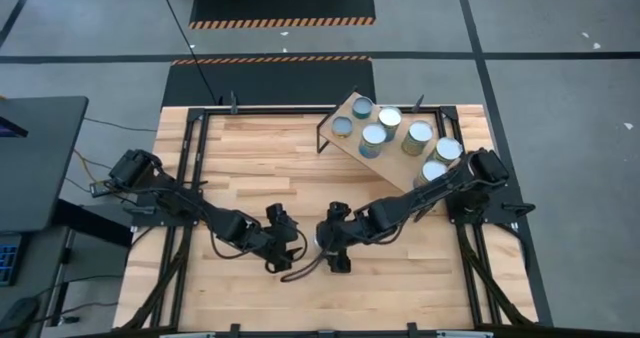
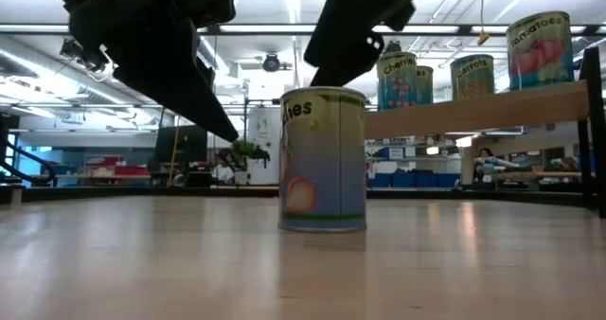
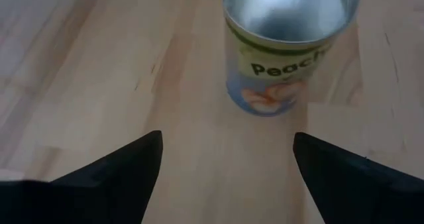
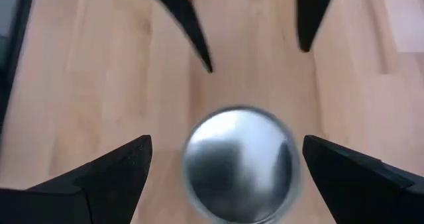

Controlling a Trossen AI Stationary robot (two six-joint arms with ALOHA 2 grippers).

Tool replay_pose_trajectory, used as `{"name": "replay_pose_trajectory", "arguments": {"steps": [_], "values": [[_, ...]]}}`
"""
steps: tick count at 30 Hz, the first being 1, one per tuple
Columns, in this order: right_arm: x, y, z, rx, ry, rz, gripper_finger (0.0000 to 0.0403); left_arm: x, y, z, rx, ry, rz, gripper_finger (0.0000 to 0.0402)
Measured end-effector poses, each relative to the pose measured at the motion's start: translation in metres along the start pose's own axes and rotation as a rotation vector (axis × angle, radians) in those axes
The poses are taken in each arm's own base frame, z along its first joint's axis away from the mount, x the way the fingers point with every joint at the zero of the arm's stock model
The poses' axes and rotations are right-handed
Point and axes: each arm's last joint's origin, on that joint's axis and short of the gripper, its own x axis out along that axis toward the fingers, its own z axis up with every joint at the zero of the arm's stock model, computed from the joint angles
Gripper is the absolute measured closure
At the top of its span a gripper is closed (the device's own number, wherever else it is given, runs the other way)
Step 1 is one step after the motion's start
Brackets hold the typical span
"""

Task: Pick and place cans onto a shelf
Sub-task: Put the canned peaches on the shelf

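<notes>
One can (image 2: 323, 159) with a peach label and a silver top stands upright on its base on the plank table; it also shows in the high view (image 1: 321, 241). My right gripper (image 4: 226, 144) is open just above it, with one finger on either side of its top (image 4: 240, 163), and touches nothing. My left gripper (image 3: 225, 141) is open and empty on the can's left, pointing at it (image 3: 288, 45) from a short way off. Several more cans (image 1: 390, 118) stand on the light-wood shelf (image 1: 352, 108) at the far right.
The shelf's board (image 2: 473, 107) stands raised on a black frame at the table's far right, with labelled cans (image 2: 540, 50) along it. The two grippers (image 1: 296, 246) (image 1: 328, 243) are close together near the table's middle. Bare planks (image 1: 250, 148) lie at the far left.
</notes>
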Motion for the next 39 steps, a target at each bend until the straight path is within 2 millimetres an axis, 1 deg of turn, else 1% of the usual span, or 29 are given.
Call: {"name": "replay_pose_trajectory", "arguments": {"steps": [3, 5, 8, 13, 18, 22, 27, 30, 33, 35, 37, 39], "values": [[0.001, -0.007, 0.002, -0.019, -0.002, -0.010, 0.0003, 0.000, 0.000, -0.001, -0.011, 0.012, 0.005, 0.0056], [0.002, -0.011, 0.003, -0.040, 0.008, 0.013, 0.0003, 0.000, 0.000, -0.002, -0.013, 0.015, 0.006, 0.0056], [0.010, -0.013, 0.002, -0.068, 0.043, 0.066, 0.0003, -0.001, 0.000, -0.002, -0.018, 0.019, 0.008, 0.0056], [0.028, -0.015, -0.004, -0.100, 0.090, 0.092, 0.0003, -0.001, 0.001, -0.003, -0.026, 0.024, 0.012, 0.0056], [0.025, -0.015, -0.002, -0.128, 0.070, 0.089, 0.0006, 0.000, 0.002, -0.002, -0.028, 0.024, 0.015, 0.0056], [0.022, -0.014, 0.001, -0.177, 0.046, 0.103, 0.0027, 0.000, 0.001, -0.002, -0.035, 0.020, 0.011, 0.0056], [0.027, -0.016, -0.002, -0.213, 0.081, 0.149, 0.0077, -0.001, 0.000, -0.002, -0.033, 0.018, 0.003, 0.0056], [0.027, -0.017, -0.002, -0.224, 0.082, 0.165, 0.0081, -0.002, -0.002, -0.004, -0.020, 0.029, 0.000, 0.0056], [0.025, -0.017, -0.001, -0.227, 0.084, 0.175, 0.0081, -0.005, -0.003, -0.005, -0.013, 0.033, -0.006, 0.0056], [0.018, -0.017, 0.000, -0.244, 0.088, 0.176, 0.0081, -0.009, -0.003, -0.004, -0.015, 0.025, -0.015, 0.0056], [0.004, -0.018, 0.005, -0.253, 0.087, 0.172, 0.0080, -0.014, -0.003, -0.001, -0.019, 0.014, -0.022, 0.0056], [-0.013, -0.022, 0.011, -0.250, 0.100, 0.164, 0.0077, -0.019, -0.002, 0.002, -0.027, -0.002, -0.033, 0.0056]]}}
